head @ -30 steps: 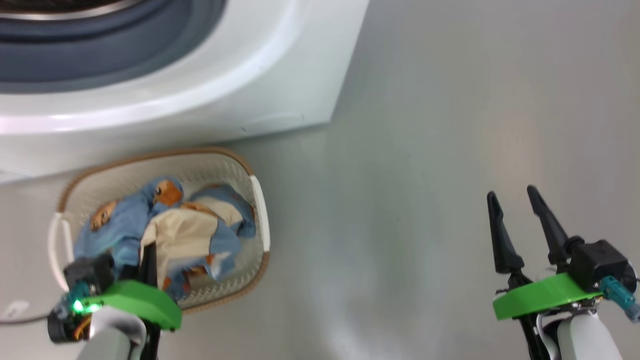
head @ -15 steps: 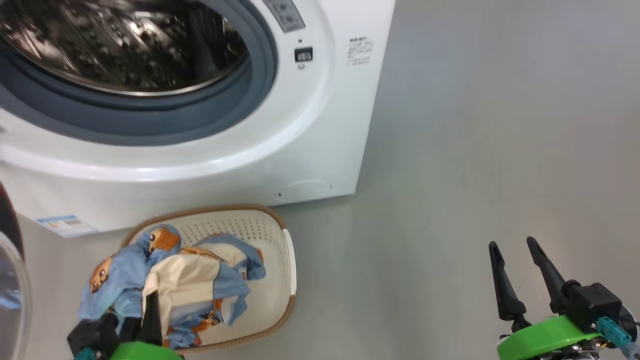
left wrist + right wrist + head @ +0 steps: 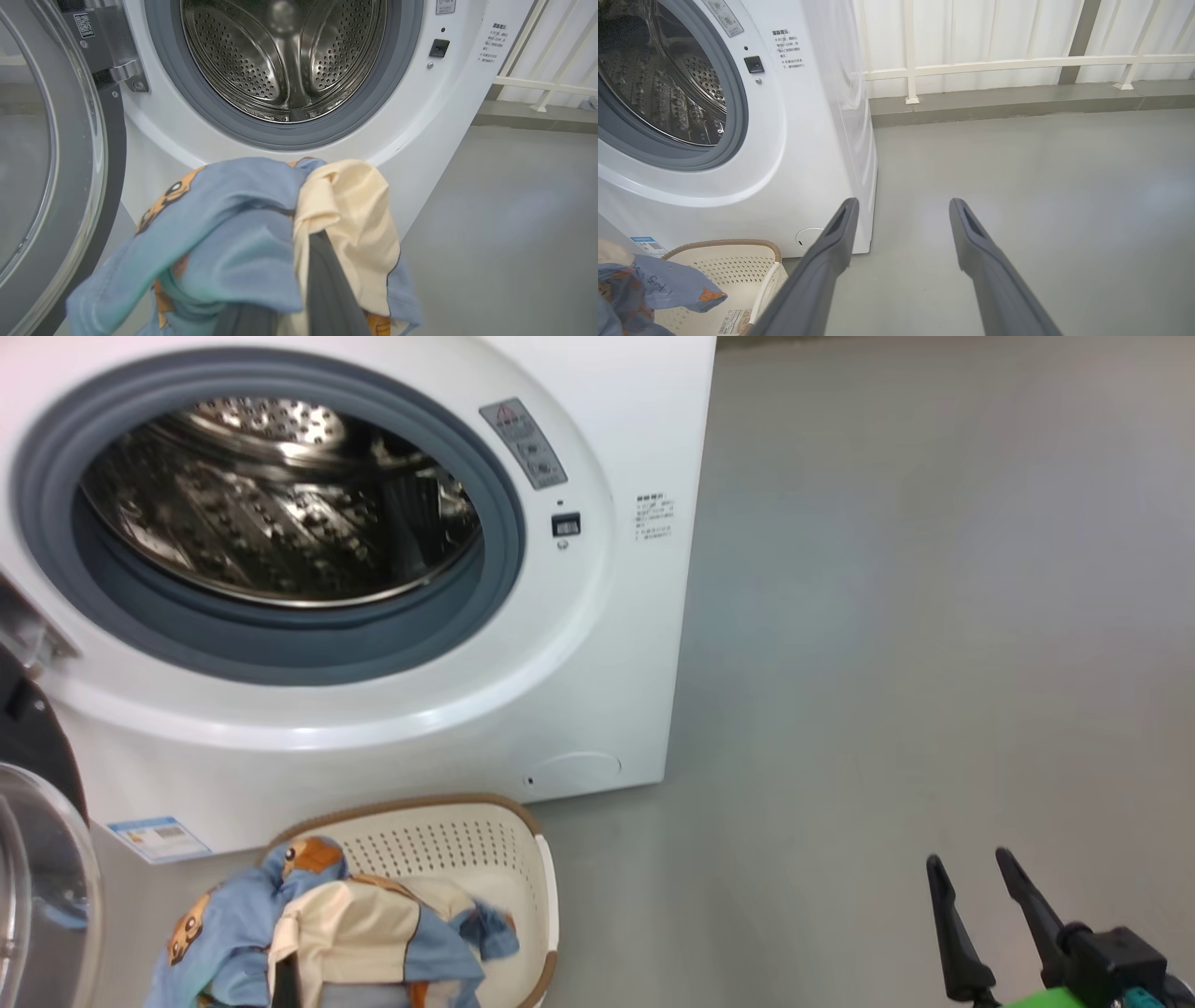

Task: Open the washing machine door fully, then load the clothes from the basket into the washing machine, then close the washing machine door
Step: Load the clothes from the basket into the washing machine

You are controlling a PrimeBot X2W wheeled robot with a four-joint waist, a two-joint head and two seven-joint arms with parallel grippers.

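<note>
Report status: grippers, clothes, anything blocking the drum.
Left gripper shut on the clothes, over the basket. Right gripper open, empty. Washing machine door stands open; nothing across the drum mouth.

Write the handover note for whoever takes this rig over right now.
Left pincer: shut on the clothes, blue and cream pieces bunched together, held over the basket, below the mouth of the drum.
Right pincer: open, empty, over the floor right of the washing machine.
Washing machine door: swung open to the left; drum looks empty.
Done: door opened, clothes gripped.
Left: put the clothes into the drum, check the basket for leftovers, close the door.
</note>
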